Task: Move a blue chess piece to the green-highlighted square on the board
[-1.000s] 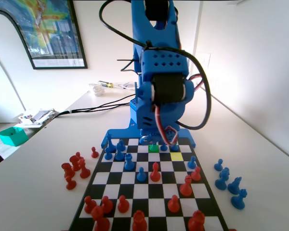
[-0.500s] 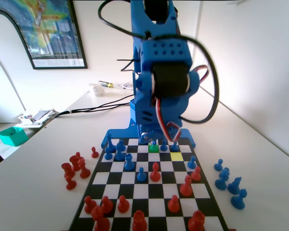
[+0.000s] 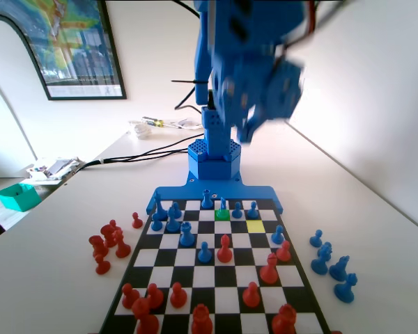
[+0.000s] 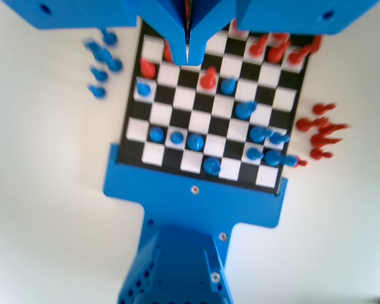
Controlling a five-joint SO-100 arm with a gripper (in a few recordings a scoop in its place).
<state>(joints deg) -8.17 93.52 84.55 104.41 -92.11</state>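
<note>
Piece [image 3: 222,204] stands on the green square [image 3: 222,215] in the fixed view, second row from the arm's end of the board [image 3: 216,275], upright, with a yellow square [image 3: 256,226] one row nearer the camera and to the right. We see the arm raised high over the base, blurred, well apart from the piece; we cannot tell the jaws' state there. In the wrist view, the gripper [image 4: 187,54] hangs from the top edge with its jaws together and nothing between them, looking down on the whole board. We cannot pick out the green square or the slim piece for sure among the blurred blue pieces near the base end. We judge the placement done, so the piece lies far below the pincer, toward the base, its long axis vertical.
</note>
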